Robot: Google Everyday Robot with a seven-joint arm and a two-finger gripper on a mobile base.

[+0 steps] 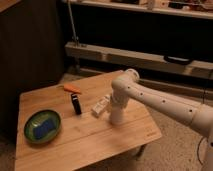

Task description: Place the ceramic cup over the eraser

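Observation:
The eraser (76,104), a narrow black block, stands upright near the middle of the wooden table (75,145). My gripper (116,118) points straight down at the tabletop, well to the right of the eraser, at the end of the white arm (160,100) that reaches in from the right. The ceramic cup does not show; the gripper hangs above the tabletop. Between the eraser and the gripper lies a white tube with a label (101,105).
A green bowl (42,126) holding a flat blue block (44,127) sits at the table's left. An orange marker-like thing (72,89) lies behind the eraser. Metal shelving (150,57) runs along the back, past the table's far edge.

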